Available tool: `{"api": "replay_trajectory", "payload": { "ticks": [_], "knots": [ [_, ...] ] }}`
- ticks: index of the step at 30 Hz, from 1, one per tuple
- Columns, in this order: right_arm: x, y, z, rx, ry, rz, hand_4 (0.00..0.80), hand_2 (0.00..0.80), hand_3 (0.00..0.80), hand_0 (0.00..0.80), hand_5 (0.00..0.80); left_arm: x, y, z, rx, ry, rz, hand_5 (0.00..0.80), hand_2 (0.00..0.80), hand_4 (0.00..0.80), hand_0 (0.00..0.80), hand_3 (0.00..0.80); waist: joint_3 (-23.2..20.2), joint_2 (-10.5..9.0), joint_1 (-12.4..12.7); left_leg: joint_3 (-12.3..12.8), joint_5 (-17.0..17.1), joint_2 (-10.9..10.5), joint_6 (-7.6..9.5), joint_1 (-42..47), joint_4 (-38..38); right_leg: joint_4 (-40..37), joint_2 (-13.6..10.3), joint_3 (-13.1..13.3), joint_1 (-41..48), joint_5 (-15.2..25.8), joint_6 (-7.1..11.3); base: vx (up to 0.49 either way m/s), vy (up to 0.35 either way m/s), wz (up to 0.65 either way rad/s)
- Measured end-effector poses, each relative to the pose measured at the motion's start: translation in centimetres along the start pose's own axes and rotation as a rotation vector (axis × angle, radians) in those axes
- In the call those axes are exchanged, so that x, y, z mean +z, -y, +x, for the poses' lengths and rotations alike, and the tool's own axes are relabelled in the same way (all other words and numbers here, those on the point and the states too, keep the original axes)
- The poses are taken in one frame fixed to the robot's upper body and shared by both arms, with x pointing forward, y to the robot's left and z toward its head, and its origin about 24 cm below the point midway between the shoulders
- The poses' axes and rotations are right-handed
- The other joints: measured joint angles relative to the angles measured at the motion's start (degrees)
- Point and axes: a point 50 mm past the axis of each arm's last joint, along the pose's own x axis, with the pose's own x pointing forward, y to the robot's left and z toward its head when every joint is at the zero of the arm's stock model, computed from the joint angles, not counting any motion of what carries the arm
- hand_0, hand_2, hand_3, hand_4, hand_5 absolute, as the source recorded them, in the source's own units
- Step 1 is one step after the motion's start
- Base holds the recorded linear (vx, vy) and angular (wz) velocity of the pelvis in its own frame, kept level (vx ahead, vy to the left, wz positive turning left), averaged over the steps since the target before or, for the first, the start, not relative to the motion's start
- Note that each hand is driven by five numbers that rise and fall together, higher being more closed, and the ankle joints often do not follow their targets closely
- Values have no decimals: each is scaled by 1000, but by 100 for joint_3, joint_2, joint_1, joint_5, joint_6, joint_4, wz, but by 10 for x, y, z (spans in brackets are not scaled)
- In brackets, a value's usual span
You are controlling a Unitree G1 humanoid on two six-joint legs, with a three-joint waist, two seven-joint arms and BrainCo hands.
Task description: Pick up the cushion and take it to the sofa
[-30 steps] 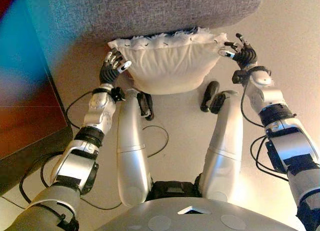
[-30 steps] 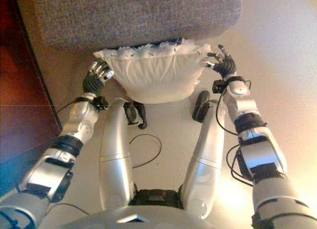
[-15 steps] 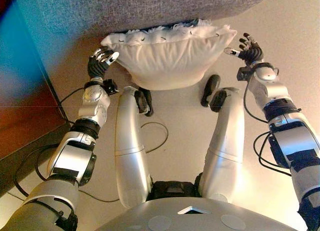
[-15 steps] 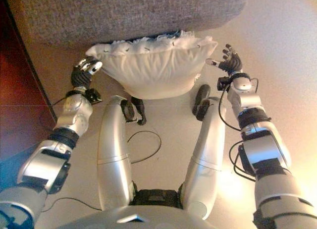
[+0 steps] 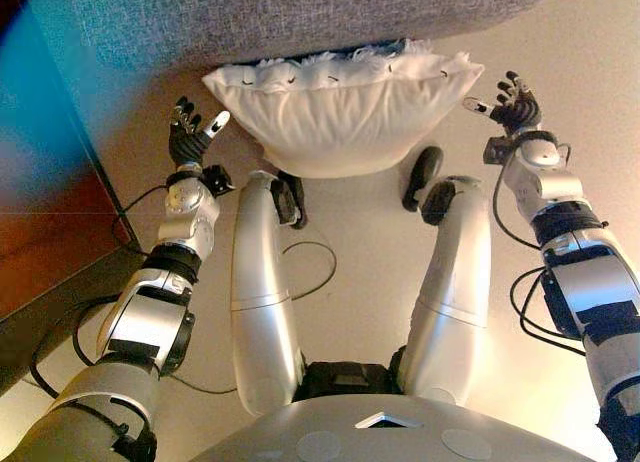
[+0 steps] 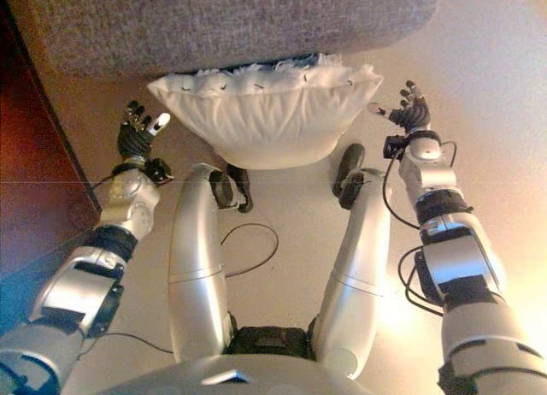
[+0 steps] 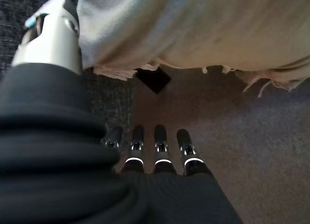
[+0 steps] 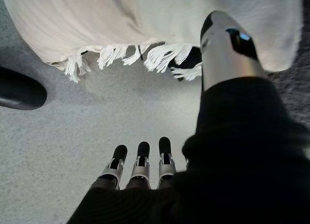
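The white fringed cushion lies at 12 o'clock in the head views, its far edge against the front of the grey sofa. The left hand sits at the cushion's 9 o'clock corner, fingers straight and spread, gripping nothing, just beside the fabric. The right hand sits at the 3 o'clock corner, fingers likewise extended and apart from the cushion. Beige floor lies below.

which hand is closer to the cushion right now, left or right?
The left hand: its thumb tip sits right beside the cushion's corner, while the right hand stands clearly off the other corner. Both are open, neither holding it.
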Motion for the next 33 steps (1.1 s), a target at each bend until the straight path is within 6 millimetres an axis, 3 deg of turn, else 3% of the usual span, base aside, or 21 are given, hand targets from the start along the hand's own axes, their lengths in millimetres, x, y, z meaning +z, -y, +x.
{"api": "replay_trajectory", "payload": {
  "ticks": [7,13,22,27,33],
  "knots": [
    [17,-15,4,94,45,-99,0,0,0,0,0,-4,-11,1,47,-32,14,0,0,0,0,0,0,0,5,2,9,-31,19,-46,-35,-62,-14,-4,-21,0,27,-9,0,1],
    [49,-32,9,157,124,-240,0,0,0,0,0,1,-11,7,42,-51,19,0,0,0,0,0,2,4,25,16,28,-53,-17,-183,-17,30,-54,5,-190,-7,13,-5,2,2],
    [63,-41,11,191,119,-345,0,0,0,0,0,45,18,30,-50,-10,52,0,0,0,0,0,1,5,7,25,20,-67,26,-217,-19,37,-90,18,-239,-4,10,-1,-1,1],
    [73,-45,12,212,119,-393,0,0,0,0,0,47,16,32,-125,-18,98,0,0,0,0,0,-3,12,1,57,32,-68,6,-379,-70,15,-86,36,-430,-1,12,2,20,-1],
    [82,-54,12,251,118,-520,0,0,0,0,0,50,45,31,-316,-42,134,0,0,0,0,0,-2,14,-9,170,56,-84,8,-374,-226,-132,-95,71,-465,23,49,12,23,-1]
  ]
}}
